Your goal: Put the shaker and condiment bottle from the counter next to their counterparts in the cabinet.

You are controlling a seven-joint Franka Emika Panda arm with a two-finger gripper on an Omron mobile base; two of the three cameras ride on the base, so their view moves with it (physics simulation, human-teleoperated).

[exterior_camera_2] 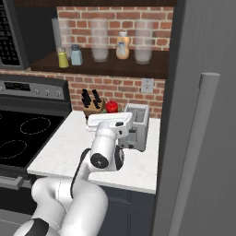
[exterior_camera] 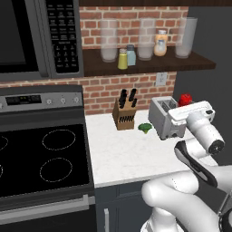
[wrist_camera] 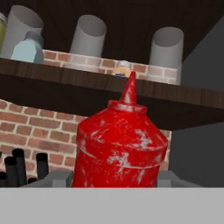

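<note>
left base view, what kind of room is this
A home kitchen, simulated: a black stove with a microwave above it, and a marble-look counter bearing a toaster and knife block against a brick wall.

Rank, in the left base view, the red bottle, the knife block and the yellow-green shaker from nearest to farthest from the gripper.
1. Red bottle, right at the gripper.
2. Knife block, to the left on the counter.
3. Yellow-green shaker, up on the shelf.

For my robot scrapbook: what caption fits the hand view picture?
Red condiment bottle up close just beyond the hand's fingers, below the wooden cabinet shelf holding the pale blue shaker.
</note>
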